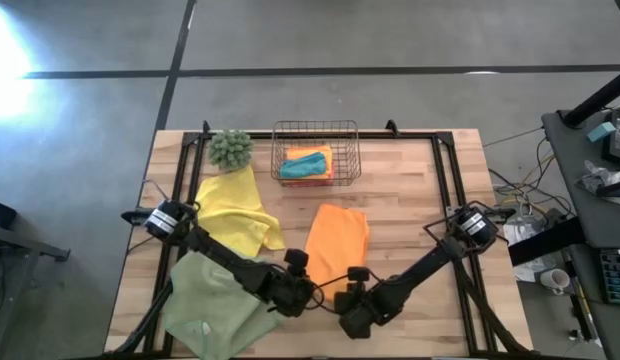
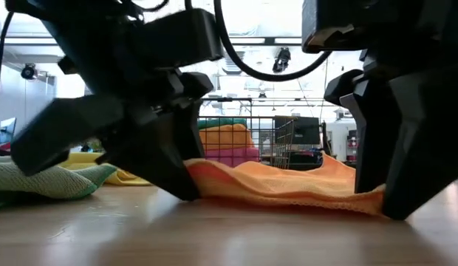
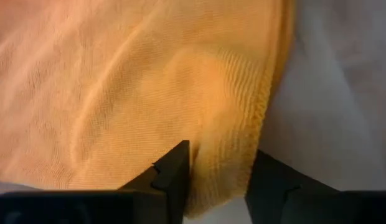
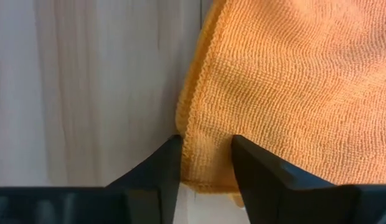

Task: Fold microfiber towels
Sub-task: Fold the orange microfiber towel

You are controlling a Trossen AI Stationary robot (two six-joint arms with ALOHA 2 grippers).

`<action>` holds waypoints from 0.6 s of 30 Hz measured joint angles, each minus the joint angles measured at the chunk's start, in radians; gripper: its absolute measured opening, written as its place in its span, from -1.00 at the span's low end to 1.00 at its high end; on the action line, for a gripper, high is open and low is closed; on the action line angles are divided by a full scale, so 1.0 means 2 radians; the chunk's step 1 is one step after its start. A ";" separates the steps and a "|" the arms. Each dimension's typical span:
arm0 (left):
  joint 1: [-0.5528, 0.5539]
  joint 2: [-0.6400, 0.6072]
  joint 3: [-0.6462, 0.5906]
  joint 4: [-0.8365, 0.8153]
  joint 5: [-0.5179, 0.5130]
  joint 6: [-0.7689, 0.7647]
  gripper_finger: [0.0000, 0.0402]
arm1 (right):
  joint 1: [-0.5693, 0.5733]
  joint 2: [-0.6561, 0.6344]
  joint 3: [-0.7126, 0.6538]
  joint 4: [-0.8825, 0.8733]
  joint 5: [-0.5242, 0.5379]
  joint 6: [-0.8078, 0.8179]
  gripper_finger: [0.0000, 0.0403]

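Orange towel (image 1: 337, 238) spread flat on the table (image 1: 410, 190) at centre, long axis running from the near edge toward the copper wire basket (image 1: 315, 150). Both claws down at its near end, one per near corner: left gripper (image 3: 218, 177) astride the corner on the left arm's side, right gripper (image 4: 205, 162) astride the corner on the right arm's side, each about equally close to its own corner. Fingers of both set on either side of the hemmed edge, cloth bunched between them, jaws partway closed; pinched tight or only narrowing, cannot tell. Rest of the cloth lying away from both claws toward the basket, so likely a lift of the near edge and a carry forward along that axis. Wrist views alone showing hem between the fingers; high view hiding this under the arms but giving the layout: yellow towel (image 1: 237, 208) and pale sage green towel (image 1: 212, 302) to the left, folded orange and teal towels (image 1: 306, 163) in the basket, spiky green ball plant (image 1: 230, 148) at the far left corner. Low view alone showing the near edge rumpled, slightly raised between the two claws
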 joint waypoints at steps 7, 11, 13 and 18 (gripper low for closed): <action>0.002 0.001 -0.001 0.005 0.009 0.000 -0.88 | -0.015 0.000 -0.001 0.000 0.004 0.017 -0.67; 0.002 0.001 0.000 0.010 0.012 0.000 -0.97 | -0.020 0.000 -0.001 -0.002 0.004 0.019 -0.90; 0.002 0.001 0.003 0.009 0.015 0.000 -0.95 | -0.020 -0.002 -0.001 -0.004 -0.001 0.017 -0.94; 0.001 -0.006 0.021 0.007 0.058 0.000 -0.95 | -0.010 -0.019 0.005 -0.011 -0.013 0.026 -0.95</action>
